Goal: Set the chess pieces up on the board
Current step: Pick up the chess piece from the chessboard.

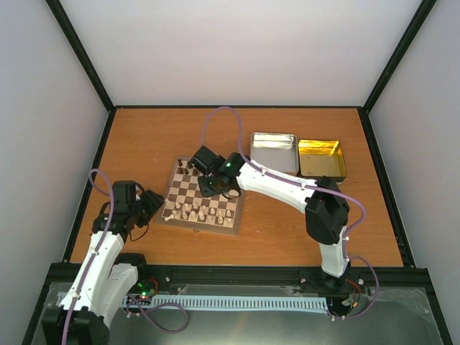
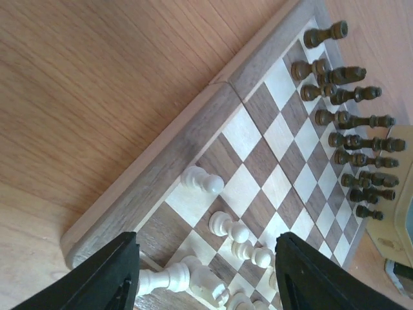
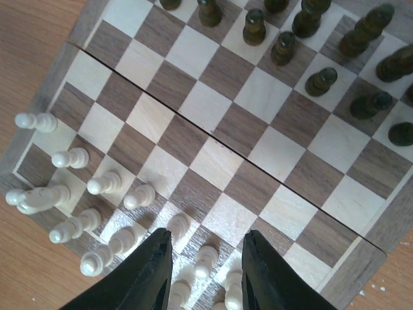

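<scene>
Two black fingers of the left gripper stand spread wide and released, with nothing between the pads. They hover at the near left corner of the square wooden chessboard with dark brown and cream squares and a light brown border.

The right gripper hangs above the chessboard with its fingers pointing at the near rows. They are parted by a modest gap and grasp nothing, as far as its wrist view shows. Pale pawns standing on their squares show through the gap.

Findings on the chessboard:
- The tiny pale cream wooden chessmen stand in two rows along the near edge.
- The tiny dark brown wooden chessmen stand in two rows along the far edge.
- The middle ranks are bare.
- One longer pale piece at the near left corner is lying on its side.
- A full count is not possible, because the fingers hide part of the pale rows.

Off the chessboard's far right corner sit a rectangular silver metal tin and a gold metal tin. No pieces show inside either.

Assessment: the set-up looks nearly done. What probably remains is to check the pale back row and right the toppled piece.
</scene>
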